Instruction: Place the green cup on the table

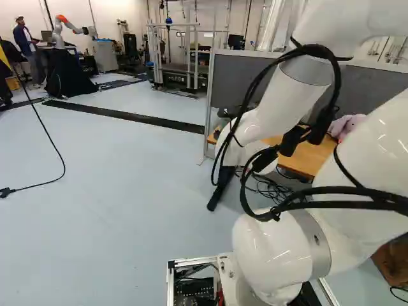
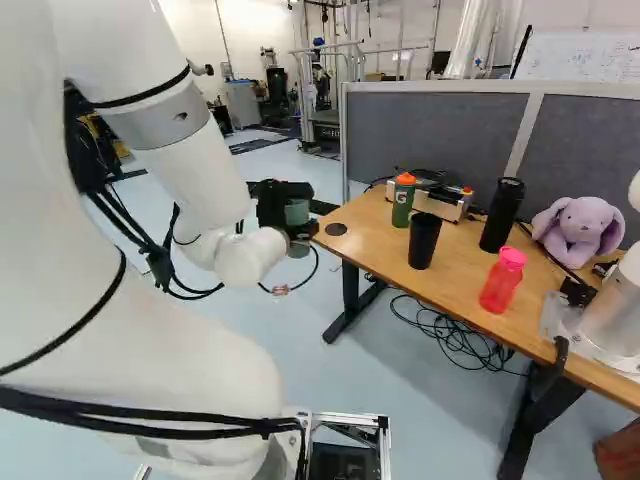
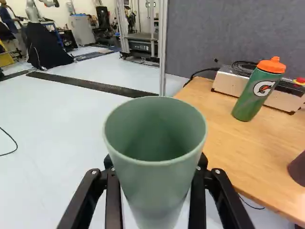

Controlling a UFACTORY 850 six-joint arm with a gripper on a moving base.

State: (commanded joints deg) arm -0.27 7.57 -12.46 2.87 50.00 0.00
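In the right base view my gripper (image 2: 296, 232) is beside the near left end of the wooden table (image 2: 462, 268), with the green cup (image 2: 297, 211) in it. Seen from the wrist, the gripper (image 3: 155, 177) is shut on the green cup (image 3: 155, 183), one finger on each side, and the cup's mouth faces the camera. Floor shows around the cup's lower part, while the tabletop (image 3: 226, 157) begins just beside it. The cup hides part of the table edge. My arm blocks the gripper and cup in the left base view.
On the table stand a green bottle (image 2: 403, 201) with orange cap, a black cup (image 2: 424, 241), a black tumbler (image 2: 502, 215), a pink bottle (image 2: 502, 282), a metal box (image 2: 440, 203) and a purple plush (image 2: 578, 231). Another robot (image 2: 617, 310) is mounted at the right; a grey partition (image 2: 430, 135) rises behind.
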